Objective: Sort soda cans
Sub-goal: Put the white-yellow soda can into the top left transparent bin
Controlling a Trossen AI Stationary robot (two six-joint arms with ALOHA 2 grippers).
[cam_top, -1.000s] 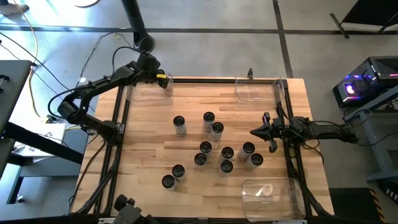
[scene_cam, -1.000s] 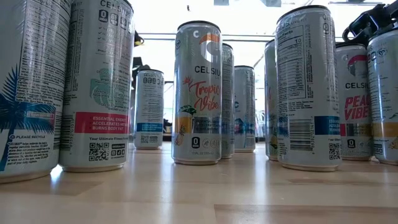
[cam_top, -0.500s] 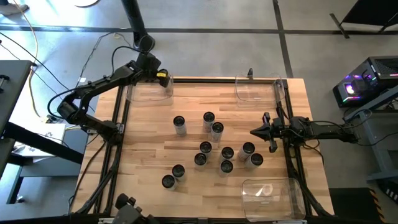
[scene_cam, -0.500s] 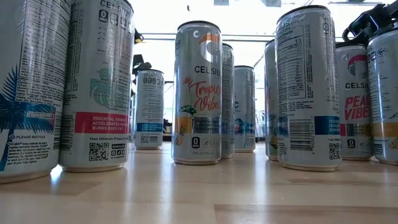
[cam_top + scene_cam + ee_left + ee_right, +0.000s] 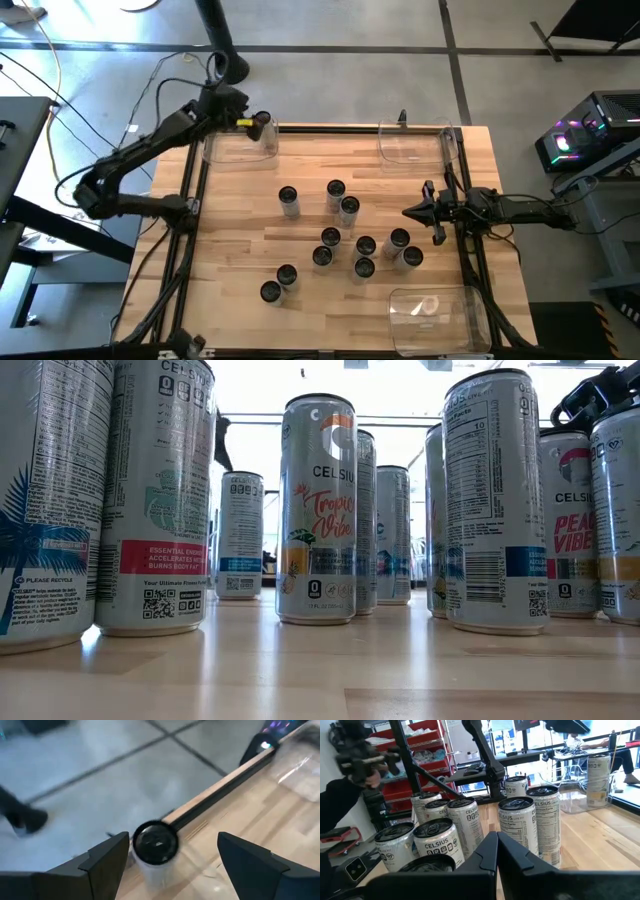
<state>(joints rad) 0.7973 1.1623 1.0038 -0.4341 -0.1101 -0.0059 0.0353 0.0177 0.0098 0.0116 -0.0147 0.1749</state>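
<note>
The left gripper [image 5: 262, 124] has lifted slightly over the far-left bin [image 5: 240, 148], fingers spread above a can [image 5: 155, 845] without touching it. The right gripper [image 5: 408, 212] is unchanged, closed and empty.

Two slim black jointed robot arms with trailing black cables; the left gripper [image 5: 262, 124] bears a yellow marking.

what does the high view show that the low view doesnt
Only the high view shows both dark arms, the open left claw over the clear plastic rectangular bin at the far left corner, the shut right claw at the table's right side, two more clear bins, and the cans' dark round tops. Only the low view shows the printed labels, such as the Tropical Vibe can. Both show upright silvery soda cans on the light wooden table.
</note>
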